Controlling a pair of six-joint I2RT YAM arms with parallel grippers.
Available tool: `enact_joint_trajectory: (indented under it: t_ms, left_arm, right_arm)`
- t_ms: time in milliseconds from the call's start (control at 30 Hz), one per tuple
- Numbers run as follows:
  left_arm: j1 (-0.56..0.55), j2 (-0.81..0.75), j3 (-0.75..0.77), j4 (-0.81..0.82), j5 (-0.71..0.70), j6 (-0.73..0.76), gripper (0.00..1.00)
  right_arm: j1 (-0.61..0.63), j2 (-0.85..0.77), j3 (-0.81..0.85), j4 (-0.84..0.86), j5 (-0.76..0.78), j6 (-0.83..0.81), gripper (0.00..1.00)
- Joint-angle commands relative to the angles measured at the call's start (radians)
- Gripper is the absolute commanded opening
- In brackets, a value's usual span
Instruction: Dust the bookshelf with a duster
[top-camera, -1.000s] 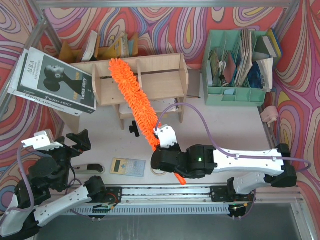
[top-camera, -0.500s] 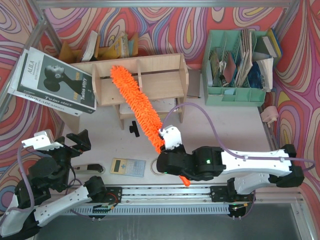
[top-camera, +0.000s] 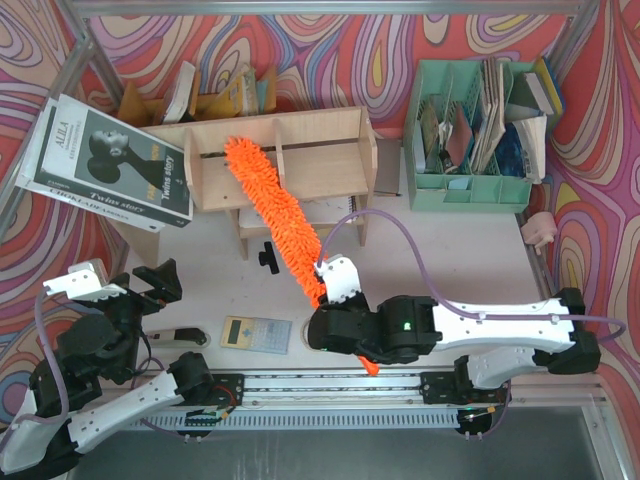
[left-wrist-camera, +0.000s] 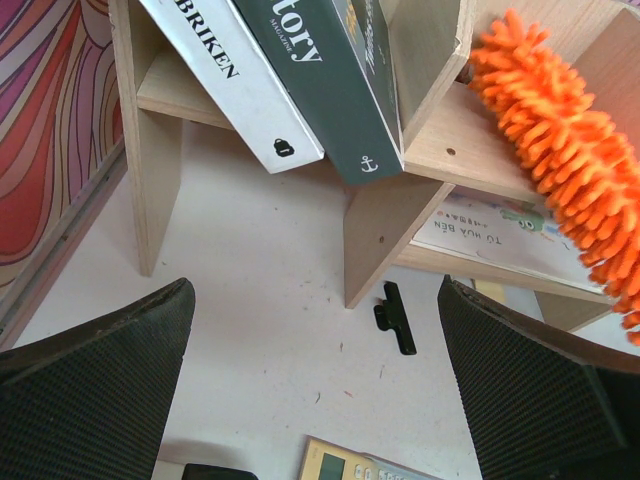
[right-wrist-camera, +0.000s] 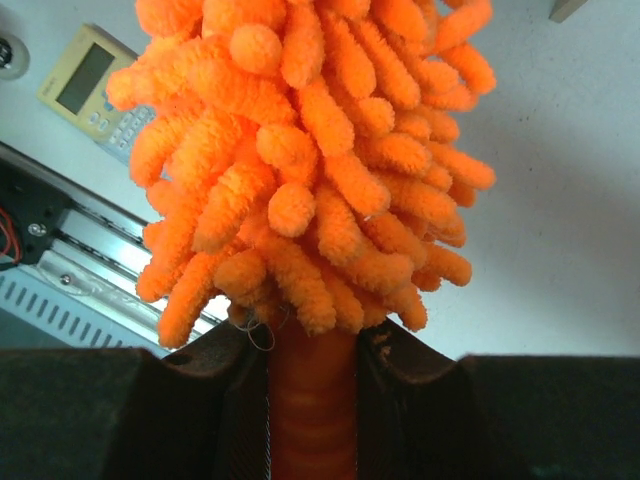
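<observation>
The right fingers (right-wrist-camera: 215, 395) are pinched on the duster (top-camera: 281, 212), gripping its smooth orange handle just below the fluffy head, with the fluff spilling directly above them in the right wrist view. From that grip near the front of the surface (top-camera: 440, 255) the head slants up and to the left, and its tip lies on the upper tier of the bookshelf (top-camera: 325, 165), against the divider of the left-middle bay. The left fingers (left-wrist-camera: 95, 375) are spread wide with nothing between them, hovering above the surface well apart from the duster, in front of the shelf's left end. A large dark magazine (top-camera: 105, 160) leans tilted against that left end, and a thin booklet (left-wrist-camera: 500, 228) lies flat on the lower tier under the duster. To the right of the shelf, the mint-green organiser (top-camera: 470, 192) holds books and papers standing or leaning in its compartments. Behind the shelf, brown cardboard holders (top-camera: 135, 103) carry a few slanted booklets. On the surface lie a small black clip (top-camera: 266, 257) and a calculator (top-camera: 255, 333), both just beside the duster's lower part.
</observation>
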Motion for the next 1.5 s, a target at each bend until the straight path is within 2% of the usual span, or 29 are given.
enact_joint_trajectory:
  t_ms: [0, 433, 833, 1200, 1467]
  left_arm:
    - [-0.003, -0.012, -0.005, -0.014, -0.015, -0.005, 0.98]
    - [-0.003, -0.014, -0.007, -0.014, -0.017, -0.006, 0.99]
    - [-0.003, -0.008, -0.008, -0.013, -0.02, -0.005, 0.99]
    - [-0.003, -0.012, -0.006, -0.015, -0.018, -0.007, 0.99]
    - [-0.003, -0.011, -0.005, -0.015, -0.017, -0.007, 0.99]
  right_arm:
    - [0.0, 0.021, -0.007, 0.045, 0.033, 0.013, 0.0]
    - [0.0, 0.027, 0.083, 0.179, 0.039, -0.179, 0.0]
    - [-0.001, 0.064, -0.005, 0.166, 0.02, -0.115, 0.0]
    - [-0.001, 0.012, 0.088, 0.092, 0.12, -0.139, 0.0]
    - [-0.006, 0.035, -0.006, 0.112, 0.065, -0.087, 0.0]
